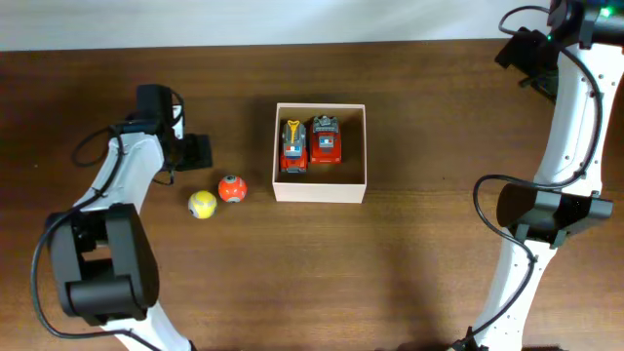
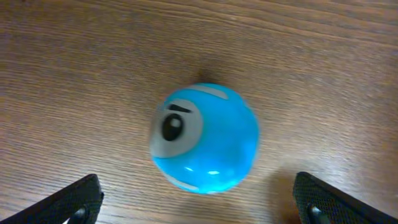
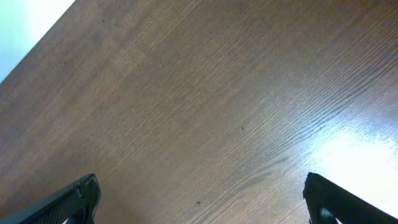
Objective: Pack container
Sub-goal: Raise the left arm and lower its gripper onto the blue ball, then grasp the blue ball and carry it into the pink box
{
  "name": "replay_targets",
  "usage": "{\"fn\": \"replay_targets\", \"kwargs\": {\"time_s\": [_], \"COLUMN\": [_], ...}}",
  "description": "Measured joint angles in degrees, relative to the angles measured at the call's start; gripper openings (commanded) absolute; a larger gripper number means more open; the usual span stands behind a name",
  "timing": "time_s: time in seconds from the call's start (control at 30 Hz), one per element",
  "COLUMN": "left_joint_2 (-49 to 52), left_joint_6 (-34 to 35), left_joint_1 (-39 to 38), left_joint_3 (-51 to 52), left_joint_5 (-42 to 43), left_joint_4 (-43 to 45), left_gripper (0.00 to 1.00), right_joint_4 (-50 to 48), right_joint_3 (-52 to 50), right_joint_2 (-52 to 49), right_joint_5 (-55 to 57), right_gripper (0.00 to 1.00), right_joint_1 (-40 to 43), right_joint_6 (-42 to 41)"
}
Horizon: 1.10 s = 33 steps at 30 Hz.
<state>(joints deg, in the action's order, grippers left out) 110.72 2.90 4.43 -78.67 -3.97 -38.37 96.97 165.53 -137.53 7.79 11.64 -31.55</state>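
The brown wooden bench (image 1: 409, 273) is the largest thing I see, and everything lies on it. My left arm (image 1: 127, 185) reaches over it on the left side of the container, and my right arm (image 1: 575, 127) rises well to the container's right, up toward the bench's far edge.

The container (image 1: 320, 192) is a square, shallow, cream-white box and sits open near the middle of the bench, between my two arms. Two toy cars lie side by side inside it, filling its left and middle. The orange car (image 1: 293, 146), which has yellow and blue parts, is against the container's left wall. The red car (image 1: 326, 139) is just beside it, toward the right.

Three small balls lie outside the container, all on its left. The orange ball (image 1: 231, 188) is nearest it, level with its near edge. The yellow ball (image 1: 202, 204) sits just beside the orange one, farther from the container. The blue ball (image 2: 204, 138), with a pale grey patch and a black eye, shows only in my left wrist view.

My left pincer (image 2: 196, 194) is spread wide over that blue ball. Its dark fingers (image 2: 74, 202) stand on either side and clear of the ball, so I grip nothing. My right pincer (image 3: 199, 200) is also spread wide, with its fingers (image 3: 74, 202) over bare wood far from the container, and it holds nothing.
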Motion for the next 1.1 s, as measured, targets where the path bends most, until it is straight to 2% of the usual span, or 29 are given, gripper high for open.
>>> {"fn": "replay_targets", "kwargs": {"time_s": [0.37, 0.43, 0.5, 0.57, 0.63, 0.73, 1.1], "left_joint_2": [4.94, 5.33, 5.33, 5.33, 5.33, 5.33, 5.33], "left_joint_6": [0.00, 0.00, 0.07, 0.33, 0.28, 0.55, 0.81], "left_joint_1": [0.48, 0.48, 0.48, 0.48, 0.48, 0.48, 0.48], "left_joint_3": [0.00, 0.00, 0.00, 0.00, 0.00, 0.00, -0.79], "left_joint_5": [0.20, 0.52, 0.59, 0.72, 0.74, 0.76, 1.66], "left_joint_4": [2.14, 2.64, 3.15, 3.80, 4.33, 5.27, 2.75], "left_gripper": [1.00, 0.93, 0.74, 0.60, 0.56, 0.43, 0.41], "right_joint_4": [0.00, 0.02, 0.00, 0.00, 0.00, 0.00, 0.00], "right_joint_3": [0.00, 0.00, 0.00, 0.00, 0.00, 0.00, 0.00], "right_joint_2": [0.00, 0.00, 0.00, 0.00, 0.00, 0.00, 0.00], "right_joint_5": [0.02, 0.00, 0.02, 0.02, 0.00, 0.02, 0.00], "right_gripper": [0.99, 0.99, 0.99, 0.99, 0.99, 0.99, 0.99], "right_joint_1": [0.00, 0.00, 0.00, 0.00, 0.00, 0.00, 0.00], "right_joint_6": [0.00, 0.00, 0.02, 0.02, 0.00, 0.02, 0.00]}}
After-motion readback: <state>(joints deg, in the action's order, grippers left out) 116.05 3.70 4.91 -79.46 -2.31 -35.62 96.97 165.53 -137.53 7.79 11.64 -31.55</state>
